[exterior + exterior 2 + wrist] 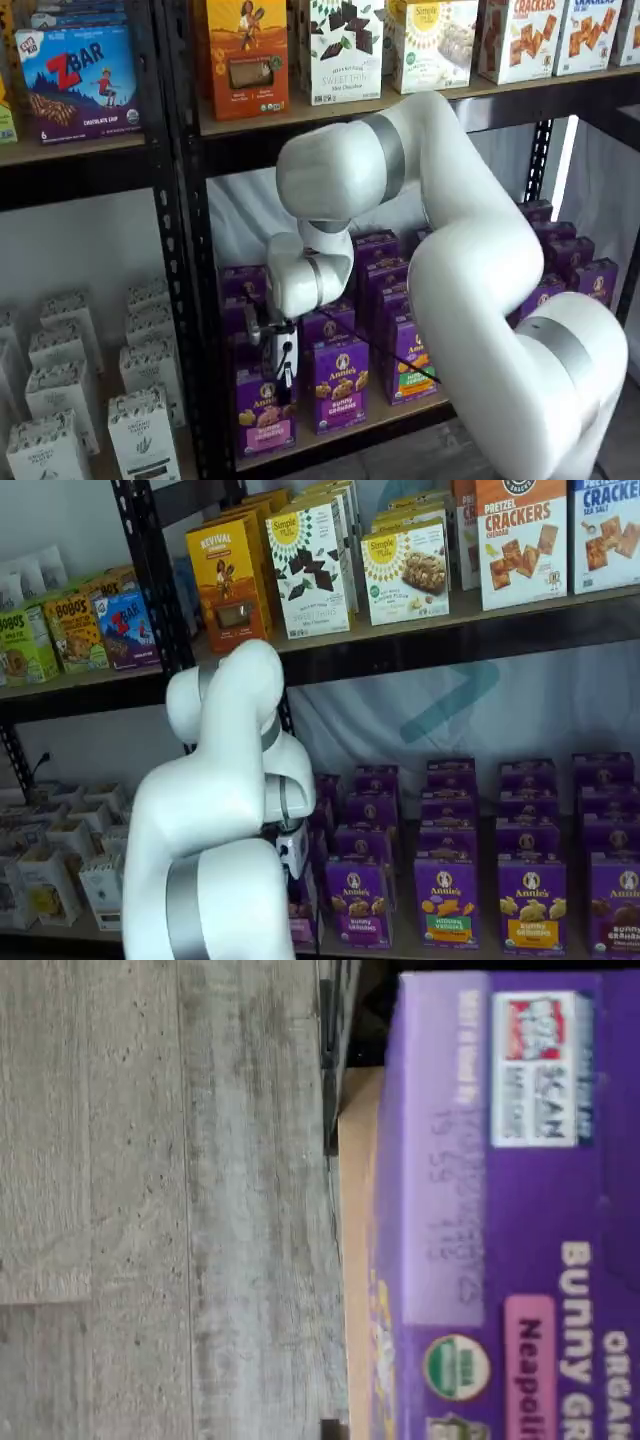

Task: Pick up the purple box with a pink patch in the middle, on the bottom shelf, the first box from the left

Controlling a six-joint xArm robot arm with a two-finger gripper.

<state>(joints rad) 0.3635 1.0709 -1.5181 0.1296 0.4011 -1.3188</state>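
Note:
The purple box with its pink band stands upright at the left end of the bottom shelf. In the wrist view its purple top with a pink patch fills one side, very close to the camera. My gripper hangs right at the upper front of this box; only one black finger shows, side-on, so I cannot tell whether it grips. In a shelf view the white arm hides most of the gripper, and only a pink-banded sliver of the purple box shows beneath it.
Another purple carton stands right beside the box, with more rows behind. A black perforated upright borders the box on its left. White cartons fill the neighbouring rack. Snack boxes line the board above. Grey wood floor lies below.

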